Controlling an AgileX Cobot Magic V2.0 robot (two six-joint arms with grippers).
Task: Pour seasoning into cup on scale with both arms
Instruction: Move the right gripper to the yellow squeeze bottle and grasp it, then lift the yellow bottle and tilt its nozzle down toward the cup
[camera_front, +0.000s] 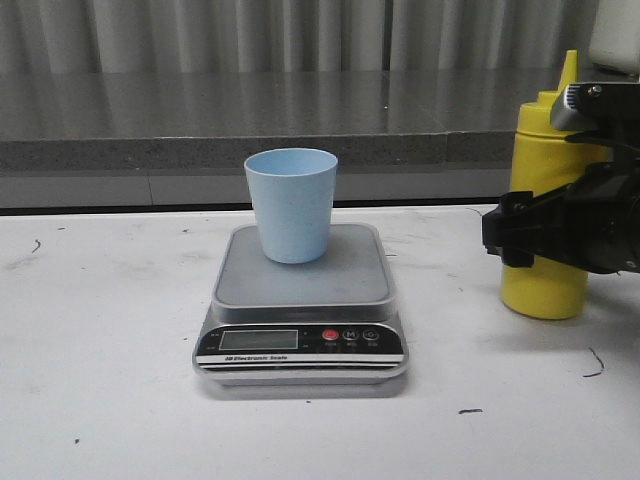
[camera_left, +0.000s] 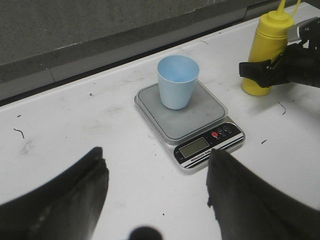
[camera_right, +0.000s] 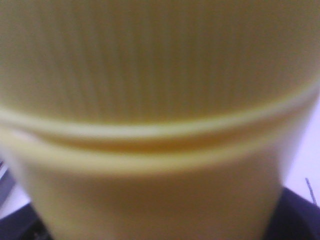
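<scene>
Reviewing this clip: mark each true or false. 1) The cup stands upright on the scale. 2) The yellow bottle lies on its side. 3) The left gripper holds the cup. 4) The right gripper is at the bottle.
1) True: the cup stands upright on the scale.
2) False: the yellow bottle stands upright on the table.
3) False: the left gripper is open, well short of the cup.
4) True: the right gripper is around the bottle's middle.

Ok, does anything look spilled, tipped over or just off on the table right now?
Nothing stands out. The cup stands upright on the scale, the seasoning bottle is upright on the table with the right gripper around it, and no spill shows. Only small dark scuffs mark the table.
</scene>
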